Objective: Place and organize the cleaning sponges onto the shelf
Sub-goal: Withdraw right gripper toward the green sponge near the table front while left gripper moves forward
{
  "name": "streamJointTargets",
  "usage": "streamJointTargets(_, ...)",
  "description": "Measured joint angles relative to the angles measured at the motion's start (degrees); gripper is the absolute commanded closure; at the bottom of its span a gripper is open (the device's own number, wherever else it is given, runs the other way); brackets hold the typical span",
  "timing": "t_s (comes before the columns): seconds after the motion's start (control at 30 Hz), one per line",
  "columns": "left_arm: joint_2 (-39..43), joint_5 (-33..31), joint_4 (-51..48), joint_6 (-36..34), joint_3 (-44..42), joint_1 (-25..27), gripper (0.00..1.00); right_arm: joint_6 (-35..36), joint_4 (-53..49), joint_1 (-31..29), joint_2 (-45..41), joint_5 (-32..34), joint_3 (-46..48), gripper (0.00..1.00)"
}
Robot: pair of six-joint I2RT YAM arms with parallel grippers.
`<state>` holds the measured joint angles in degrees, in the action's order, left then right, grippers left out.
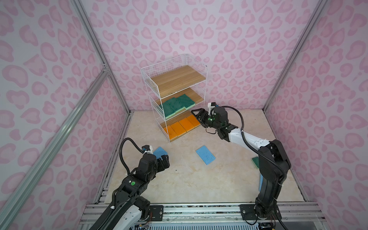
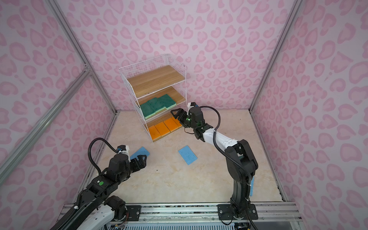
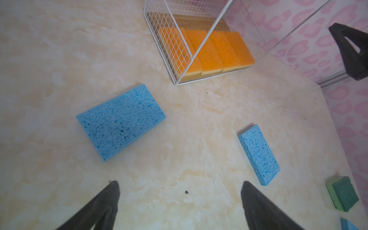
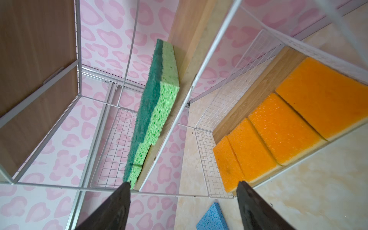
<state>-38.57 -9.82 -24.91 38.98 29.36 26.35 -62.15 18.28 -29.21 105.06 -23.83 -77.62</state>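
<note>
Read the table (image 1: 179, 183) in a top view as a dial, with 12 at the back wall. It is a glossy cream slab with marbled veining.

At 8 o'clock the left gripper (image 3: 180, 184) hovers low. Its dark tapered jaws are spread wide with nothing between them. Just past its tips, at 9 o'clock, lies the near blue sponge (image 3: 121, 121), a flat rectangle pitted with open pores. In both top views the wrist covers part of it.

Near the dial's centre the middle blue sponge (image 1: 205, 154) lies flat and skewed.

At 4 o'clock only a blue sliver (image 1: 260, 182) shows behind the right arm (image 1: 272, 165), and the left wrist view cuts it off. At 3 o'clock the loose green sponge (image 3: 343, 193) has a dark scrubby top over pale foam. The arm half hides it from above.

At 1 o'clock the right gripper (image 4: 183, 184) is at the shelf's open front, jaws apart and holding nothing.

At 12 o'clock stands the shelf (image 1: 149, 81), thin white wire grid around grained brown boards.
- **Middle tier:** the green sponges (image 1: 177, 105) overlap, so their number is hard to make out.
- **Bottom tier:** four orange sponges (image 1: 182, 127) sit side by side, with fine-grained tops over a paler layer. The end one is seen through the mesh.
</note>
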Motion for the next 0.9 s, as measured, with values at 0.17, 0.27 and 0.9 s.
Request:
streamJointTargets(0.17,-8.8,1.9,4.0,0.0,1.6,3.0,0.03,6.7,-8.4,2.7,-9.6,1.2,7.4,0.16)
streamJointTargets(0.27,-14.7,2.1,7.7,0.0,2.7,6.2,0.03,11.6,-17.8,5.9,-17.3,6.3,12.8,0.17)
streamJointTargets(0.9,-28.3,3.2,19.1,1.5,4.8,12.7,0.04,18.3,-35.6,40.6,-37.8,10.7,43.6,0.17)
